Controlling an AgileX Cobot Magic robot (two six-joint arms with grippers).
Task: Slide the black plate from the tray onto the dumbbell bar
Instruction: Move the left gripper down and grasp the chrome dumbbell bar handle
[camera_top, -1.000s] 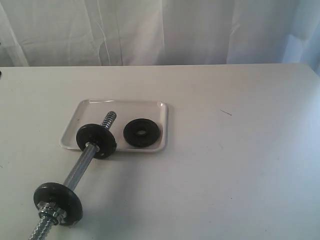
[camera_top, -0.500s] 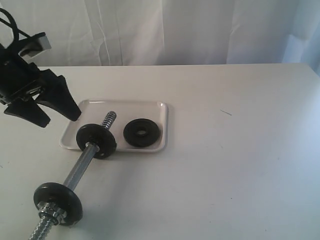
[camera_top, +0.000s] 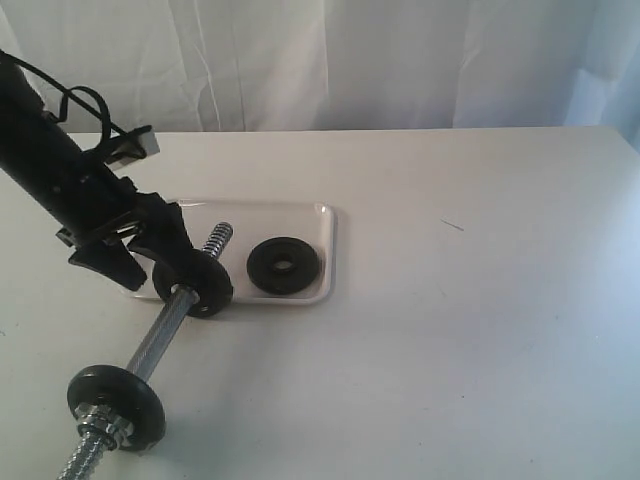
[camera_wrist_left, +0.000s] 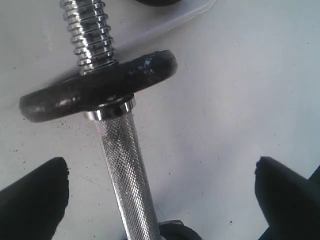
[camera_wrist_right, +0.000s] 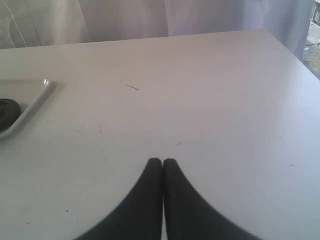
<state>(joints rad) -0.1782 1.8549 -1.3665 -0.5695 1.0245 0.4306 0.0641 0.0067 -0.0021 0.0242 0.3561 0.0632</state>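
Note:
The black plate (camera_top: 284, 265) lies flat in the right half of the white tray (camera_top: 300, 214); its edge (camera_wrist_right: 7, 108) also shows in the right wrist view. The dumbbell bar (camera_top: 160, 335) runs diagonally from the tray toward the near left, carrying one black disc (camera_top: 205, 284) at the tray's front rim and another (camera_top: 115, 394) near its lower end. My left gripper (camera_top: 160, 272) hangs open over the upper disc, its fingers (camera_wrist_left: 35, 200) wide on either side of the knurled bar (camera_wrist_left: 122, 170). My right gripper (camera_wrist_right: 162, 161) is shut and empty over bare table, outside the exterior view.
The bar's threaded end (camera_wrist_left: 90, 35) sticks out past the disc (camera_wrist_left: 100, 90) over the tray. Silver nuts (camera_top: 105, 430) sit below the lower disc. White curtains hang behind the table (camera_top: 480, 300).
My left arm has come in from the left and dropped toward the bar, its open gripper now at the disc by the tray. The plate, tray and bar have not moved.

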